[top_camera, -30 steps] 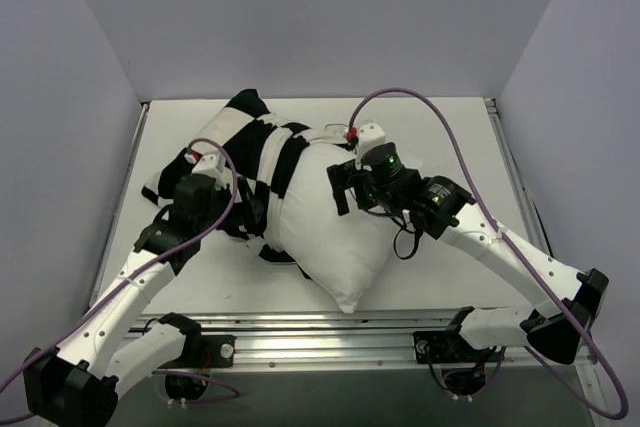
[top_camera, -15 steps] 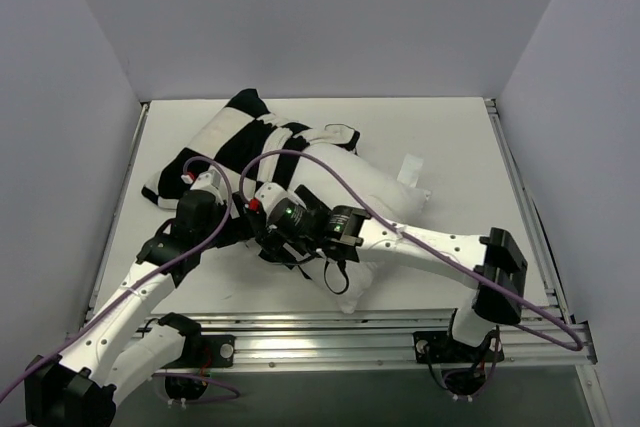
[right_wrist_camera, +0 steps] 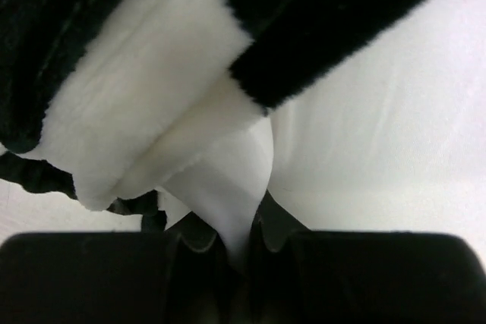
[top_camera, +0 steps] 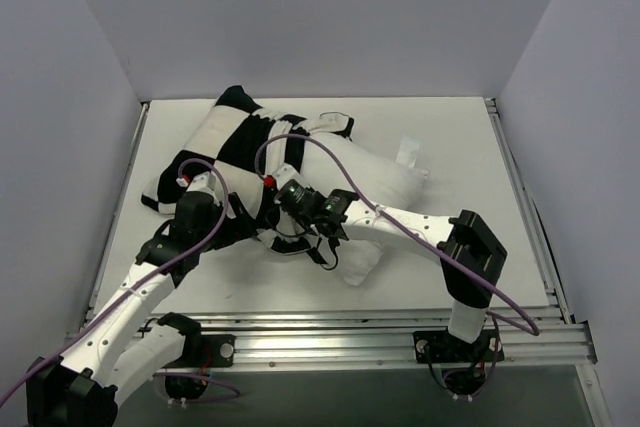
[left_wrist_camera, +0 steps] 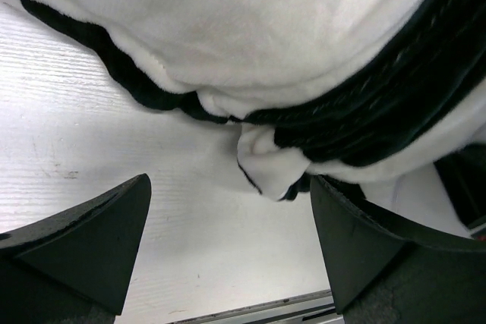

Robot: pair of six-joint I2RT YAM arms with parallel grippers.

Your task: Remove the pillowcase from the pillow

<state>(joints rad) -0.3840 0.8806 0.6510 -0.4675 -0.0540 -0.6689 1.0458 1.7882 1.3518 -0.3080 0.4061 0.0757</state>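
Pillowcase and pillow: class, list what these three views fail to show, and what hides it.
- Top view: how far the pillow reaches inside the pillowcase; the fabric covers it.
- Top view: jaws of the left gripper and right gripper; their wrists hide them.
- Right wrist view: how deep the pinched pillow fold sits; the jaws hide it.
- Left wrist view: pillowcase cut off at the top edge.

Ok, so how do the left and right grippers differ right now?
The left gripper is open, with its fingers spread wide, while the right gripper is shut. The left gripper holds nothing: the pillowcase edge lies just ahead of its fingers, over the table. The right gripper pinches a fold of smooth white fabric, apparently the pillow. Both are at the pillowcase's near edge, close together.
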